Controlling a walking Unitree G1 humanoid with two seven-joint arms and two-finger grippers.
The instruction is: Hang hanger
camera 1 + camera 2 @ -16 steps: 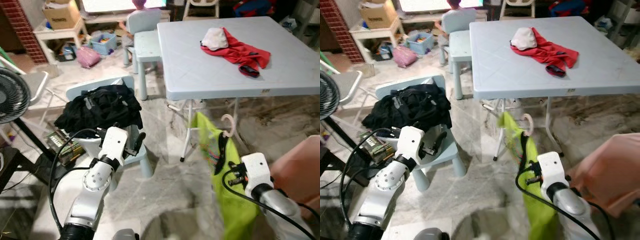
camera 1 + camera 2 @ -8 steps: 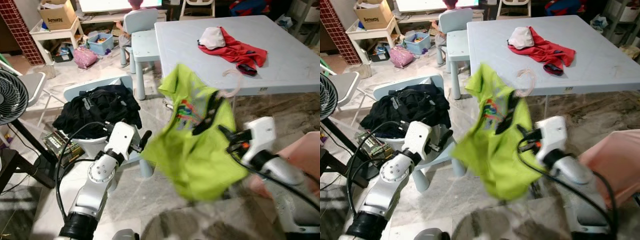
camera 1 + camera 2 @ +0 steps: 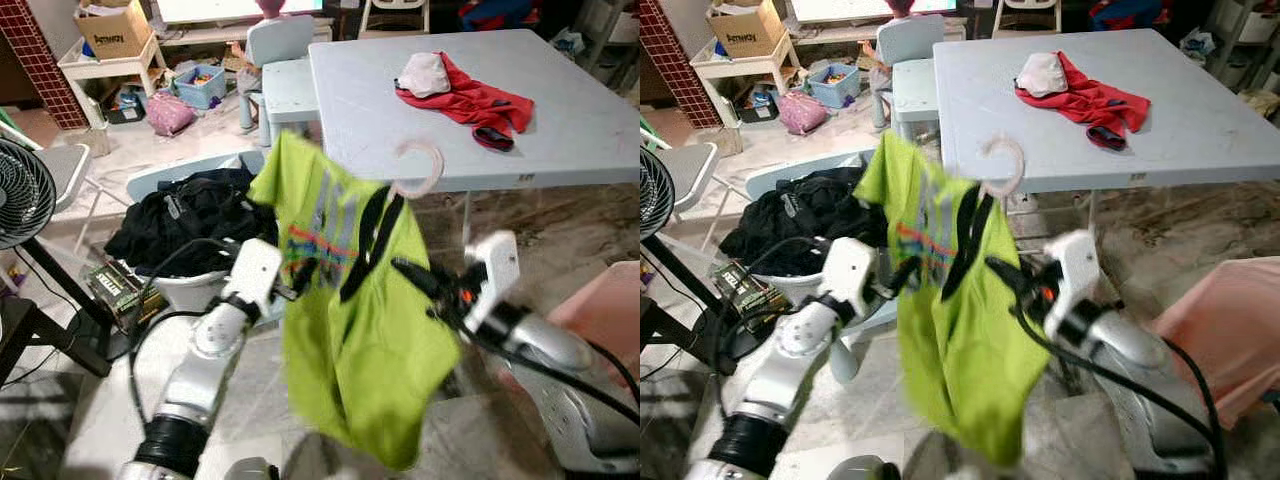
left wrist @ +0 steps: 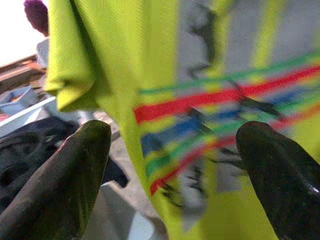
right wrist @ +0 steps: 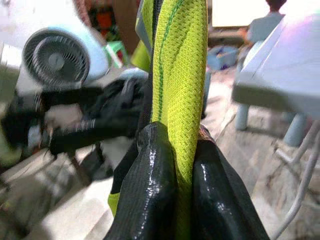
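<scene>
Two hands are at work: our right hand [image 3: 412, 275] is clamped on the lime-green shirt [image 3: 350, 310] and the hanger [image 3: 420, 165] inside it, holding both up in front of the desk [image 3: 560, 130], while our left hand [image 4: 170, 165] has its fingers spread apart just beside the shirt's striped print. We judge the task part done, since the garment is lifted and carried on its hanger, but the pale hook is free in the air and we see no rail to hang it on yet
</scene>
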